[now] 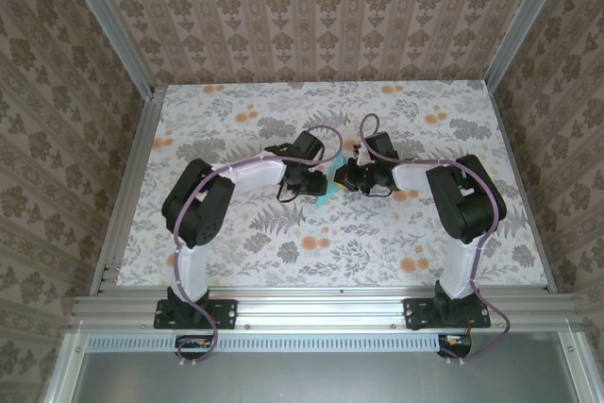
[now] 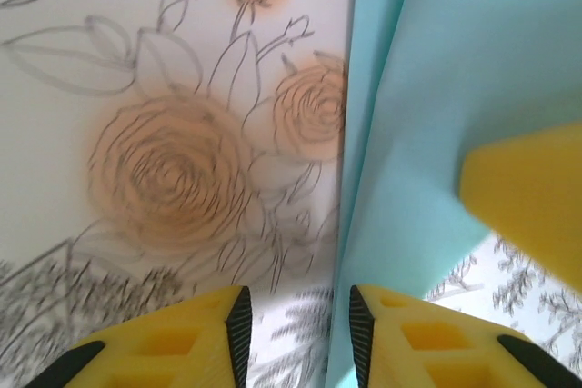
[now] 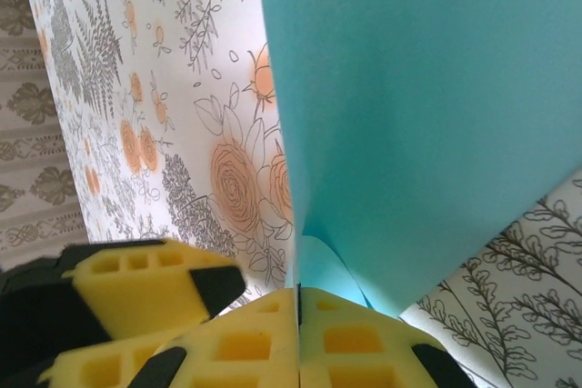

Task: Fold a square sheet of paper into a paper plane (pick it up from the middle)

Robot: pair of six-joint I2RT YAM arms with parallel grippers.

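One floral tabletop [image 1: 377, 243], patterned walls [image 1: 311, 7], blue paper [image 1: 326, 197]

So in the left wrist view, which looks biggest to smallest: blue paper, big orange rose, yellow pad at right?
1. blue paper
2. big orange rose
3. yellow pad, cropped and near the lens, so unsure.

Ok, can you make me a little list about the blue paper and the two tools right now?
blue paper: one sheet, standing up from the grip, curved near it
right tool: shut, pinching the paper's edge
left tool: open, with the paper's edge close beside one finger
where: both tools meet over the middle of the table
table look: flowery print, orange and grey
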